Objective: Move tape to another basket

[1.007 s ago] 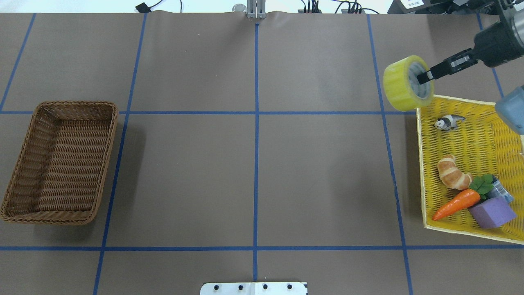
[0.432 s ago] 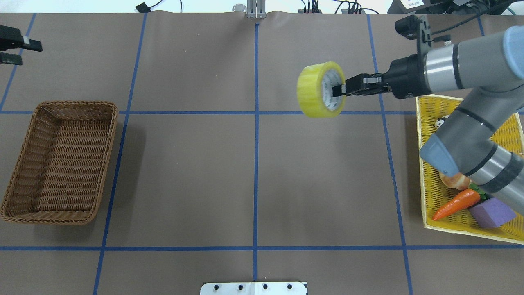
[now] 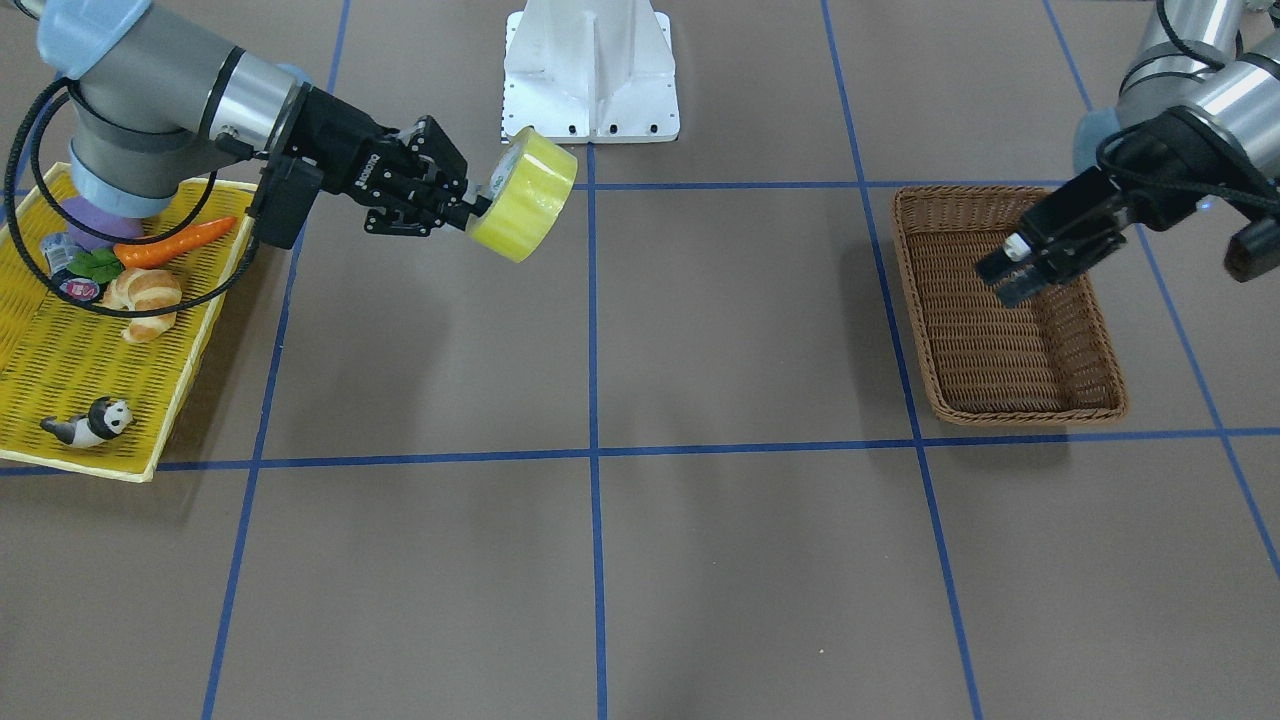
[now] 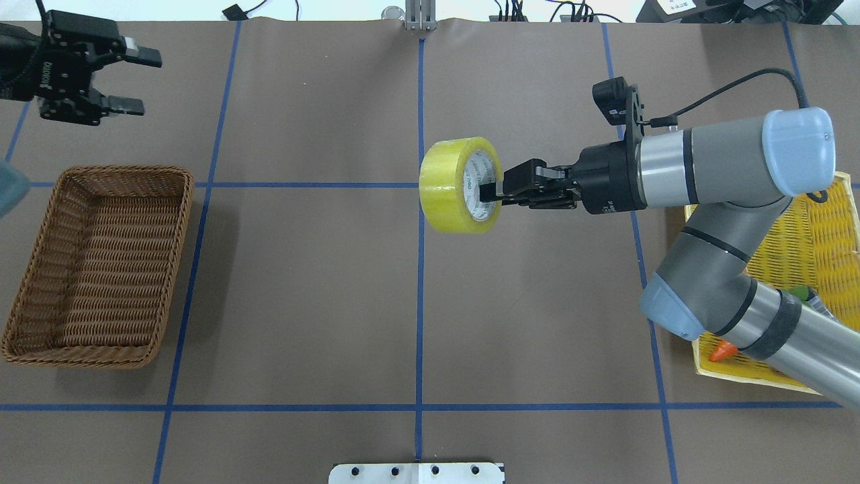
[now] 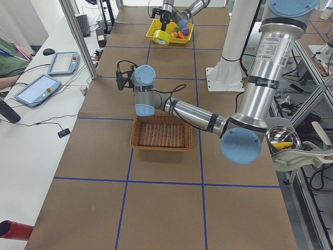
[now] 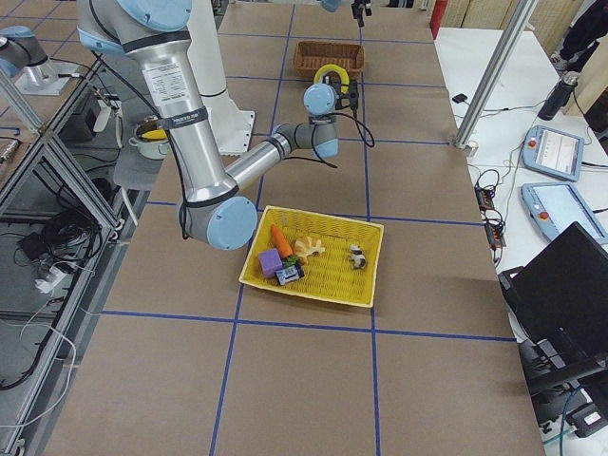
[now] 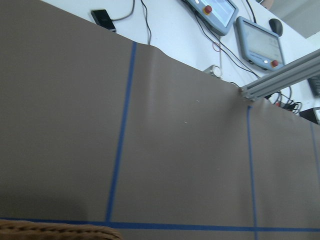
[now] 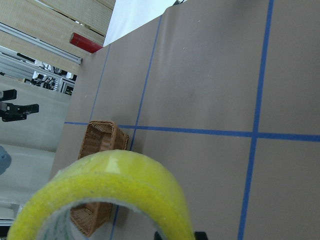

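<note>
The yellow tape roll hung on edge over the table middle — well apart from the brown wicker basket.

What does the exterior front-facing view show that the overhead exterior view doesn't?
Front-facing only: the panda figurine, the croissant and the whole carrot in the yellow tray. In the overhead view, the right arm covers most of that tray.
Overhead only: the cables beyond the table.
Both: the right gripper shut on the tape near mid-table, the basket, and the left gripper with its fingers open.
</note>
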{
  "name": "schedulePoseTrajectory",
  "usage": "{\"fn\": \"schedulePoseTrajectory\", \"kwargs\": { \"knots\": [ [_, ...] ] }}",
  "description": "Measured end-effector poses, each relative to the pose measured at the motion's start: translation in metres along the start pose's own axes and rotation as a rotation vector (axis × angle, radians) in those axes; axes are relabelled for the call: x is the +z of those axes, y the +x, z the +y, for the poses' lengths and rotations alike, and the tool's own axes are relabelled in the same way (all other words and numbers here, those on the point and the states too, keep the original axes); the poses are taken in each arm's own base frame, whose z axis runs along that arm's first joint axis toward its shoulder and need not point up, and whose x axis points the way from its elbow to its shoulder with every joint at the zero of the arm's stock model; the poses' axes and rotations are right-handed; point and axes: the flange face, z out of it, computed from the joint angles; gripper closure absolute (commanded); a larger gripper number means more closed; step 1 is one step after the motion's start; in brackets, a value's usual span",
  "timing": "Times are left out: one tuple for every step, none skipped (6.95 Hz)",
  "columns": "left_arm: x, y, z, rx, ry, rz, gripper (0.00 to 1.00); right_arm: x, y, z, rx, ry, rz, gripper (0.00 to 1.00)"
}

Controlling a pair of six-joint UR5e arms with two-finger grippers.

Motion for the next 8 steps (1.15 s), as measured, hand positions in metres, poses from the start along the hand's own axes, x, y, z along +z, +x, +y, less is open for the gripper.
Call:
{"fn": "schedulePoseTrajectory", "kwargs": {
  "knots": [
    [0.025, 0.010, 0.031, -0.021, -0.073, 0.102, 0.03, 0.012, -0.012, 0.017, 0.058, -0.040, -0.058, 1.00],
    [0.044, 0.011, 0.063, -0.017, -0.136, 0.213, 0.03, 0.018, -0.022, 0.030, 0.099, -0.071, -0.111, 1.00],
    [0.056, 0.015, 0.091, -0.021, -0.194, 0.292, 0.03, 0.022, -0.032, 0.037, 0.134, -0.092, -0.146, 1.00],
    [0.060, 0.024, 0.113, -0.027, -0.234, 0.353, 0.03, 0.022, -0.044, 0.041, 0.166, -0.107, -0.173, 1.00],
    [0.063, 0.037, 0.133, -0.043, -0.256, 0.412, 0.03, 0.022, -0.056, 0.043, 0.191, -0.117, -0.195, 1.00],
    [0.070, 0.049, 0.156, -0.067, -0.267, 0.477, 0.03, 0.021, -0.064, 0.044, 0.202, -0.121, -0.208, 1.00],
    [0.080, 0.060, 0.179, -0.099, -0.272, 0.541, 0.03, 0.021, -0.068, 0.044, 0.205, -0.123, -0.215, 1.00],
    [0.090, 0.067, 0.198, -0.132, -0.278, 0.591, 0.03, 0.021, -0.069, 0.044, 0.208, -0.126, -0.218, 1.00]
  ]
}}
